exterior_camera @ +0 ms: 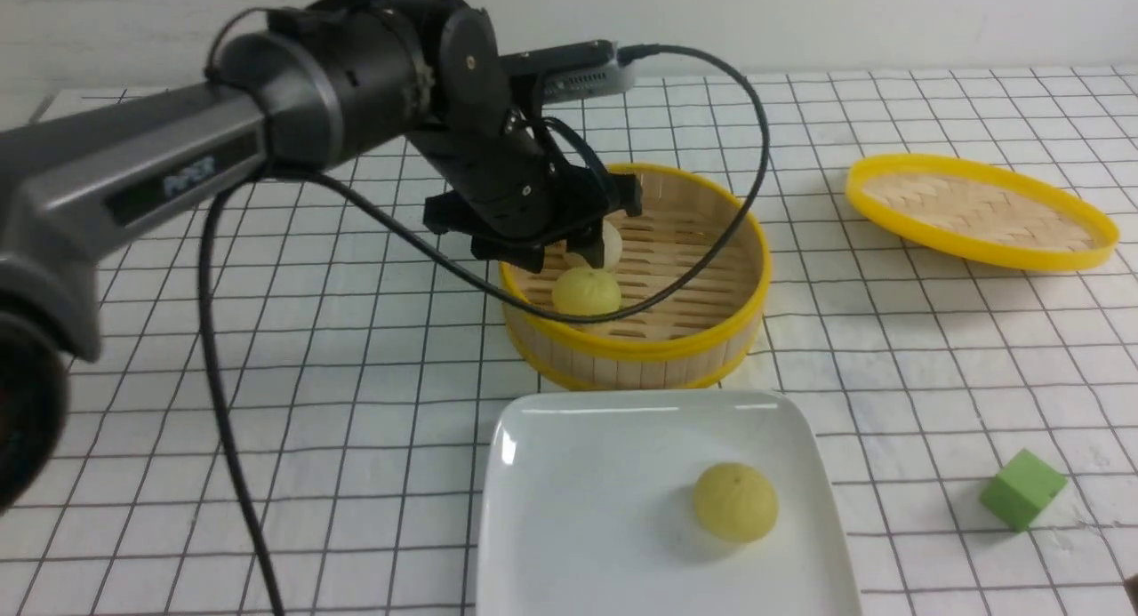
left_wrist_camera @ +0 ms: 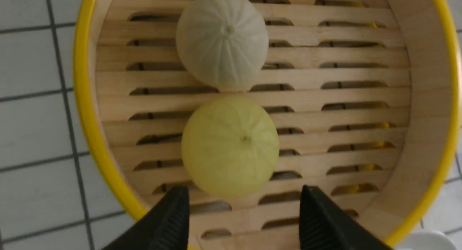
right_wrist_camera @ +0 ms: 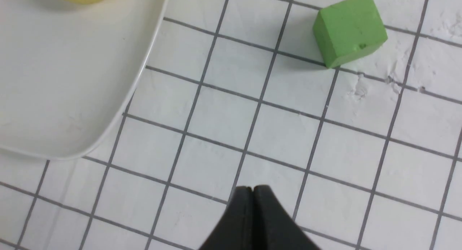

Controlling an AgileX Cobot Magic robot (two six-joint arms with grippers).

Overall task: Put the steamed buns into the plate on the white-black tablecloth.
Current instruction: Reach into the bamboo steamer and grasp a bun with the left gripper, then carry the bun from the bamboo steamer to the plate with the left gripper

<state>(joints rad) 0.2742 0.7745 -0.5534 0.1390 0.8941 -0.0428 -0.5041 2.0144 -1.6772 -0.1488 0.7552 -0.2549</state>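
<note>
I have my left gripper (left_wrist_camera: pixel 243 203) over the steamer basket (exterior_camera: pixel 658 345) in the middle of the tablecloth (exterior_camera: pixel 356 376), fingers spread wide, tips just short of the pale yellow bun (left_wrist_camera: pixel 231 145) (no contact). The beige bun (left_wrist_camera: pixel 222 40) sits against it. A third bun (exterior_camera: pixel 735 501) lies in the plate (exterior_camera: pixel 569 527) at the cloth's near edge. My right gripper (right_wrist_camera: pixel 252 190) is pressed together near the green cube (right_wrist_camera: pixel 348 28).
</note>
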